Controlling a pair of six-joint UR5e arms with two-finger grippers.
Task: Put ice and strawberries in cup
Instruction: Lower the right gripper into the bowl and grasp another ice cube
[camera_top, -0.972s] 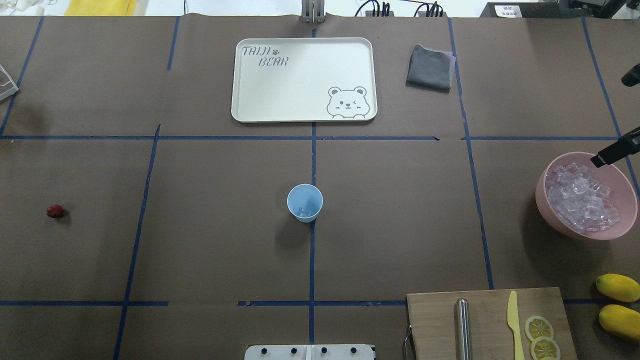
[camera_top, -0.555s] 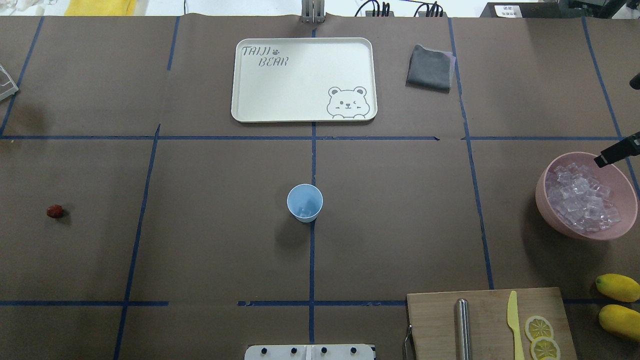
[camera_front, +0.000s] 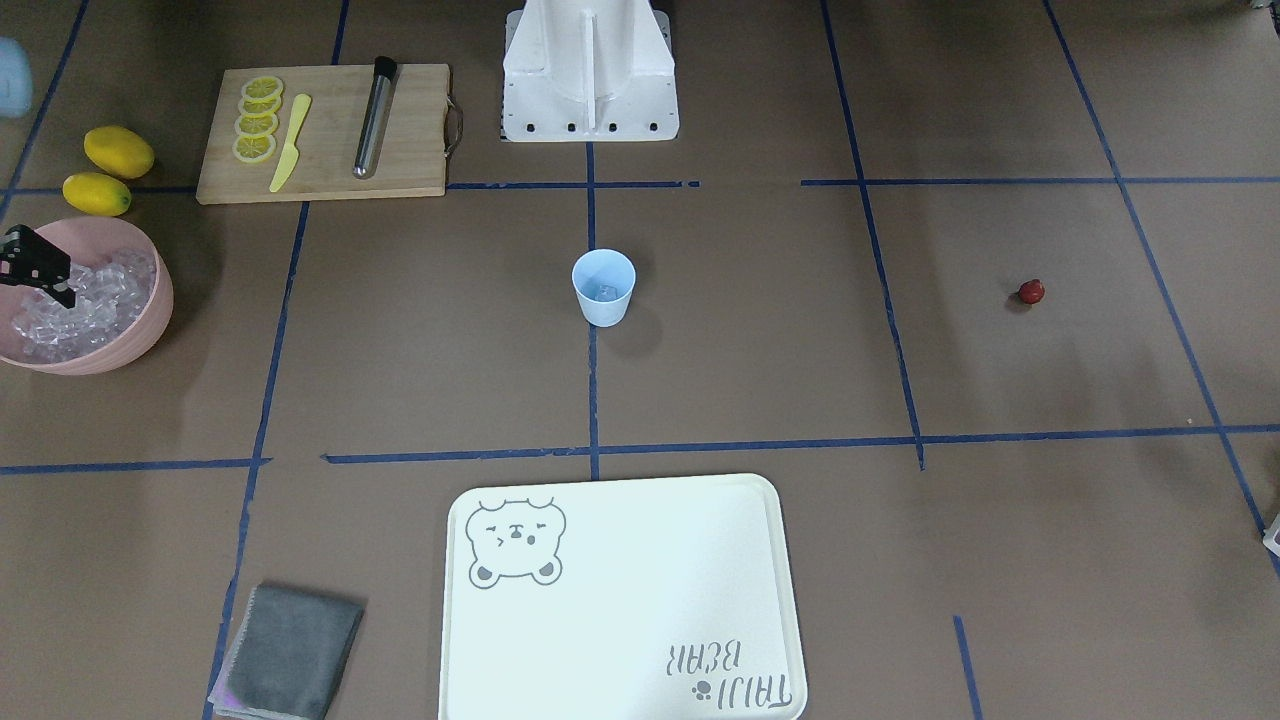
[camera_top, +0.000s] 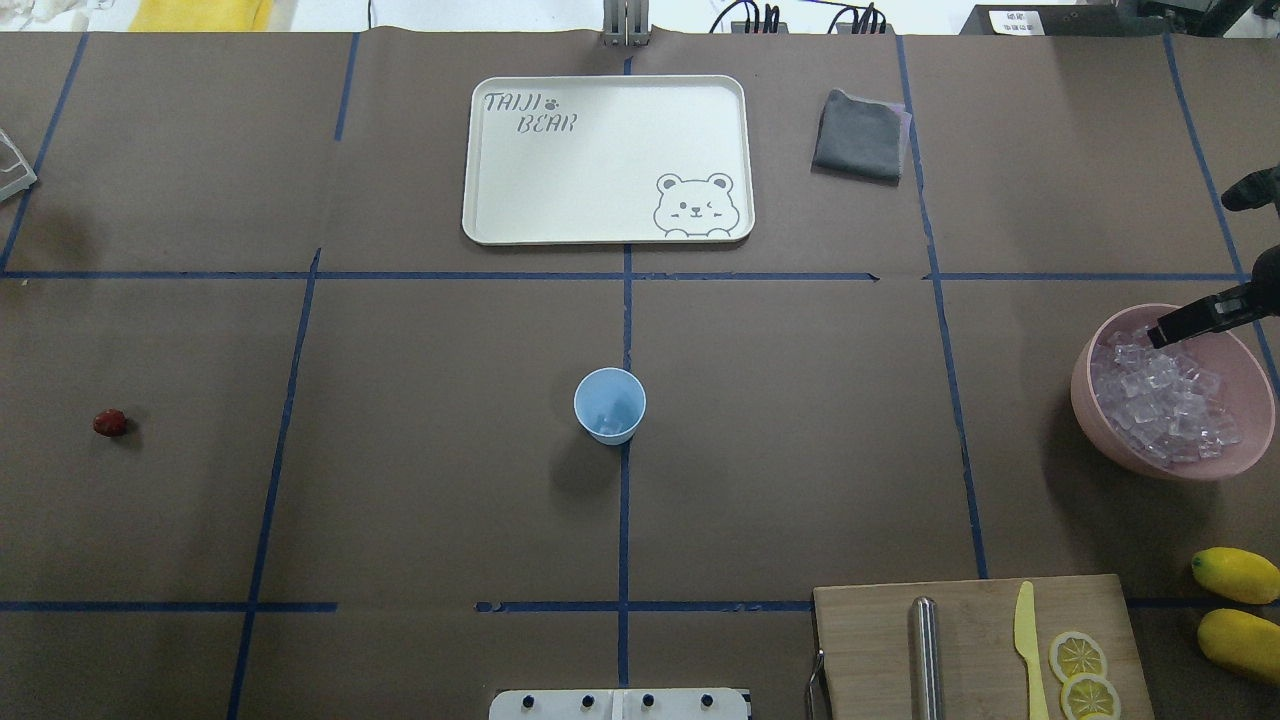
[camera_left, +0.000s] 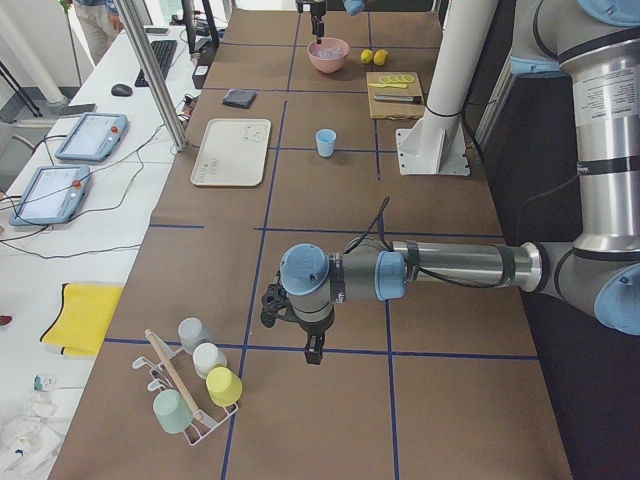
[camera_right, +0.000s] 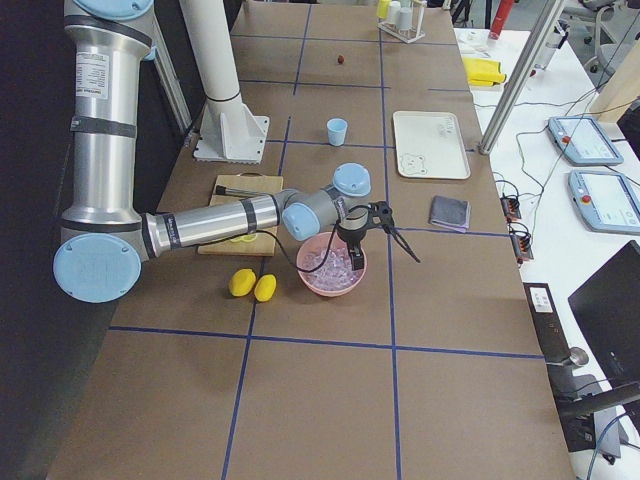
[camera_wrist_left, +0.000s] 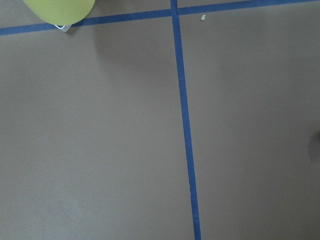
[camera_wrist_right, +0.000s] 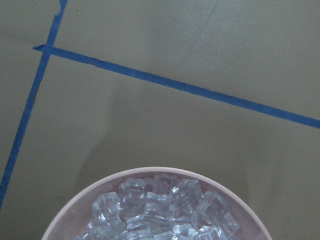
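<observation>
The pale blue cup (camera_top: 610, 405) (camera_front: 603, 287) stands upright at the table's centre, with what looks like one ice cube at its bottom. More ice (camera_top: 1165, 395) (camera_wrist_right: 160, 210) fills the pink bowl (camera_top: 1090, 400) at the right. A single dark red strawberry (camera_top: 110, 422) (camera_front: 1031, 291) lies far left on the table. My right gripper (camera_top: 1190, 268) (camera_right: 387, 260) hangs open and wide over the bowl's far rim, one fingertip (camera_top: 1160, 332) just above the ice and nothing between the fingers. My left gripper (camera_left: 310, 340) shows only in the exterior left view, low over bare table; I cannot tell its state.
A white bear tray (camera_top: 480, 200) and a grey cloth (camera_top: 858, 135) lie at the far side. A cutting board (camera_top: 870, 640) holds a metal rod, a yellow knife and lemon slices. Two lemons (camera_top: 1235, 575) sit beside it. A rack of cups (camera_left: 195, 385) stands near the left arm.
The right gripper has shifted left over the bowl. Its lower finger now reaches further over the ice, and its other finger shows more at the right edge.
</observation>
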